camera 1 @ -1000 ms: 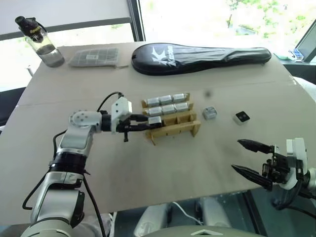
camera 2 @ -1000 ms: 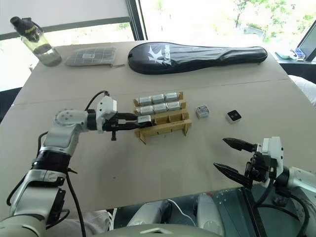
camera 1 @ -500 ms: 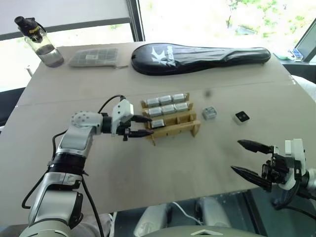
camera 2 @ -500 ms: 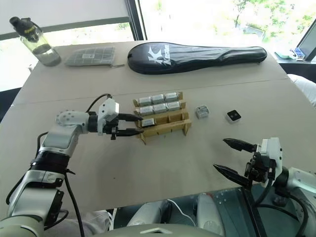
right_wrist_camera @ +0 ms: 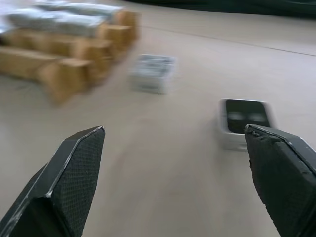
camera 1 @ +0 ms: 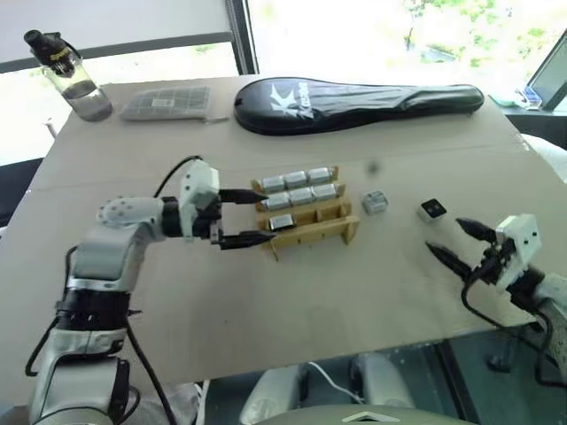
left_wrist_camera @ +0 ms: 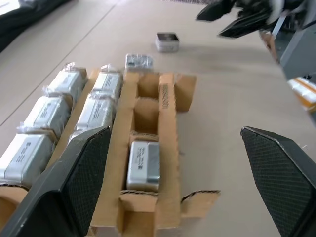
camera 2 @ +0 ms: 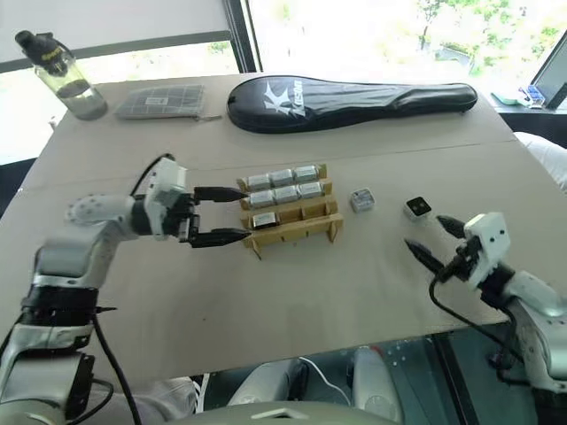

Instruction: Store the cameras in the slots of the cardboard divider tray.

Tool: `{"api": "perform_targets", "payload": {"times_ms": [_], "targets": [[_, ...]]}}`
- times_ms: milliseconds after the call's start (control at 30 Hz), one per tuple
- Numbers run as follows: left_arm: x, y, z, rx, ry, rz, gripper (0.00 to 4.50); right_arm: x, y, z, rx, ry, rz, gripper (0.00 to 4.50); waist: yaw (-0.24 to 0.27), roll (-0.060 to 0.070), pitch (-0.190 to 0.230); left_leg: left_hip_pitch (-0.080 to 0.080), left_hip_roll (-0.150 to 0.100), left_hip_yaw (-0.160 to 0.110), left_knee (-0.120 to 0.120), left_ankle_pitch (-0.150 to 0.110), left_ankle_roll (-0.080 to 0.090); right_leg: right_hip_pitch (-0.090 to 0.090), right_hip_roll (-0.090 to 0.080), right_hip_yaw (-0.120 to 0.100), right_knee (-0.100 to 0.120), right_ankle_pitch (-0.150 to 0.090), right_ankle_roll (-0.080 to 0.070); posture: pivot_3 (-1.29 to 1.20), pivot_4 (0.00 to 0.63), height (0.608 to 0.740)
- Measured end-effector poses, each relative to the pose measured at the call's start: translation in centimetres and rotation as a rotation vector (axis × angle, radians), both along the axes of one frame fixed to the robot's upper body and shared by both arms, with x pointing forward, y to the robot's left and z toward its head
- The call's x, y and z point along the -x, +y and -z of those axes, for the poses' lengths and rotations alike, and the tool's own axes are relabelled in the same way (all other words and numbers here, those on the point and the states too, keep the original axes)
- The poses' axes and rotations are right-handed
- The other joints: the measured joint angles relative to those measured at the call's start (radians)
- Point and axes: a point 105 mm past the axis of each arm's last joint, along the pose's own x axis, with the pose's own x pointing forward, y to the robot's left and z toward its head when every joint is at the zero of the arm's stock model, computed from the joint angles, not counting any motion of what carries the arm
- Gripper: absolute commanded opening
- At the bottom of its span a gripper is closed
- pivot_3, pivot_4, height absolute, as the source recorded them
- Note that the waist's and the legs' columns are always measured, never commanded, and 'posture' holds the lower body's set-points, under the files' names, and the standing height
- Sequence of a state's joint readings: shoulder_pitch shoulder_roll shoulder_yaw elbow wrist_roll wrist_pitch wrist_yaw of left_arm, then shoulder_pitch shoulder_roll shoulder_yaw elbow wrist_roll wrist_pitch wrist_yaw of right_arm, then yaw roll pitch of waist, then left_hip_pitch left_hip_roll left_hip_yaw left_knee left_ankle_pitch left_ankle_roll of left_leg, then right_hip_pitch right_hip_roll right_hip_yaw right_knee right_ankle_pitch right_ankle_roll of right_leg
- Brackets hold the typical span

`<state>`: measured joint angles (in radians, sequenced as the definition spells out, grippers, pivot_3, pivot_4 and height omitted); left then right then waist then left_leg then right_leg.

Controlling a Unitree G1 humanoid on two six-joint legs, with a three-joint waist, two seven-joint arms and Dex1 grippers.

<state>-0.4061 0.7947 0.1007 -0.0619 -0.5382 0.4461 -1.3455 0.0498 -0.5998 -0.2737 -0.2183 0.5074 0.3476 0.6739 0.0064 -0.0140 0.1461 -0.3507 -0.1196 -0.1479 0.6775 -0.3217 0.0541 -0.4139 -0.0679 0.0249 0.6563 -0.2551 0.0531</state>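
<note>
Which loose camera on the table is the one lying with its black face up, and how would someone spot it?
Start at the cardboard divider tray in the middle of the table. Two loose cameras lie beyond its right end. The farther one, nearest the right end effector, shows a black face with a white rim, while its neighbour looks silver-grey.

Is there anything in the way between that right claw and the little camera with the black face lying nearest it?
Nothing visible: bare table lies between the open right gripper and that camera.

head eyes overlook table point(camera 1: 266, 292); wrists near tray point(left_wrist_camera: 168, 123)
</note>
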Motion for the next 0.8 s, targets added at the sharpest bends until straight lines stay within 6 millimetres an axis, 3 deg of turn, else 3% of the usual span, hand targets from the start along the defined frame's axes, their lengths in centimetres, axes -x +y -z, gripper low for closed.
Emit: {"api": "perform_targets", "payload": {"times_ms": [200, 400, 567, 667, 767, 800], "targets": [[3.2, 0.7, -0.8, 0.005, 0.08, 0.072, 4.37, -3.0, -0.7, 2.4, 0.08, 0.151, 0.101, 4.5, -0.005, 0.001, 0.0, 0.0, 0.0, 0.001, -0.001, 0.0, 0.0, 0.0, 0.0, 0.0, 0.0, 0.0, 0.0, 0.0, 0.15, 0.74], [3.8, 1.4, 0.1, -0.003, 0.093, 0.053, 4.37, -6.3, 0.1, 2.6, 0.071, 0.151, 0.124, 4.5, -0.017, 0.001, 0.0, 0.0, 0.0, 0.001, -0.001, 0.0, 0.0, 0.0, 0.0, 0.0, -0.001, 0.0, 0.0, 0.0, 0.15, 0.74], [4.3, 1.4, -0.1, -0.002, 0.084, 0.065, 4.37, -7.3, -0.2, 2.5, 0.071, 0.145, 0.121, 4.5, -0.019, 0.001, 0.0, 0.0, 0.0, 0.001, -0.002, 0.0, 0.0, 0.0, 0.0, 0.0, -0.002, 0.0, 0.0, 0.0, 0.15, 0.74], [4.4, 1.7, -0.3, -0.011, 0.074, 0.056, 4.42, -7.4, -0.2, 2.6, 0.086, 0.132, 0.11, 3.59, -0.02, 0.001, 0.0, 0.0, 0.0, 0.001, -0.002, 0.0, 0.0, 0.0, 0.0, 0.0, -0.002, 0.0, 0.0, 0.0, 0.15, 0.74], [4.5, 1.7, -0.3, -0.014, 0.066, 0.064, 4.42, -7.3, -0.1, 2.6, 0.097, 0.12, 0.099, 2.19, -0.021, 0.001, 0.0, 0.0, 0.0, 0.001, -0.002, 0.0, 0.0, 0.0, 0.0, 0.0, -0.002, 0.0, 0.0, 0.0, 0.15, 0.74], [4.5, 1.8, -0.3, -0.017, 0.057, 0.068, 4.42, -7.3, 0.0, 2.6, 0.107, 0.111, 0.091, 1.92, -0.021, 0.001, 0.0, 0.0, 0.0, 0.001, -0.002, 0.0, 0.0, -0.001, 0.0, 0.0, -0.002, 0.0, 0.0, 0.0, 0.15, 0.74]]}}
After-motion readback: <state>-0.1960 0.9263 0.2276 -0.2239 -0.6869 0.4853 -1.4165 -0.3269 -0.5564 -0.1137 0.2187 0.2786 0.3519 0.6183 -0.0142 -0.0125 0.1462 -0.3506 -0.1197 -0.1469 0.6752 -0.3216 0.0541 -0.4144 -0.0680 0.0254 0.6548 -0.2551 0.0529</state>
